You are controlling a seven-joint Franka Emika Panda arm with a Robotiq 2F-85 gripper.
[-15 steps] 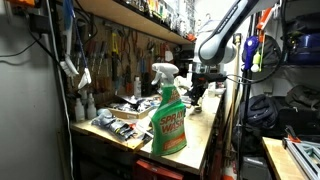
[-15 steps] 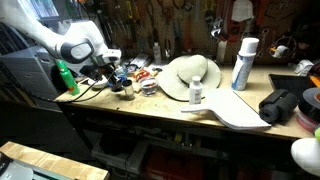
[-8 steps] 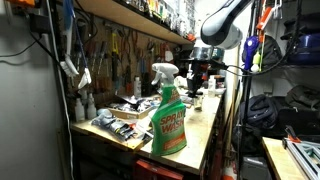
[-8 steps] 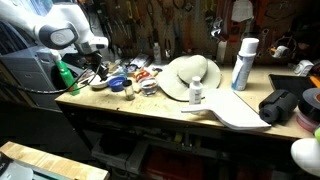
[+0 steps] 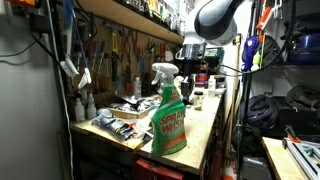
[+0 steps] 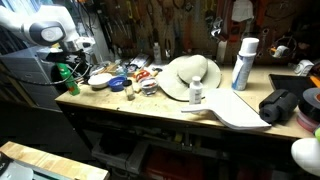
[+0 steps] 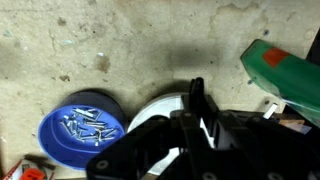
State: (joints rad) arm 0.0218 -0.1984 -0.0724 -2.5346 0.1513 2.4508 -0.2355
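My gripper (image 7: 196,98) hangs above the workbench, its dark fingers nearly closed, most likely on a small object. Under it in the wrist view are a white bowl (image 7: 158,108) and, to its left, a blue bowl (image 7: 82,125) holding several screws. A green spray bottle (image 7: 290,68) lies at the right edge of that view. In both exterior views the gripper (image 5: 192,68) (image 6: 78,60) is raised above the bench, close to the green spray bottle (image 6: 65,75) and the white bowl (image 6: 100,79).
The green spray bottle (image 5: 168,115) stands at the bench's near end. A straw hat (image 6: 190,75), a small white bottle (image 6: 196,93), a tall white can (image 6: 243,62) and a black bag (image 6: 280,105) sit along the bench. Tools hang on the wall behind.
The arm has risen from low over the bench clutter and moved towards the green spray bottle's end of the bench.
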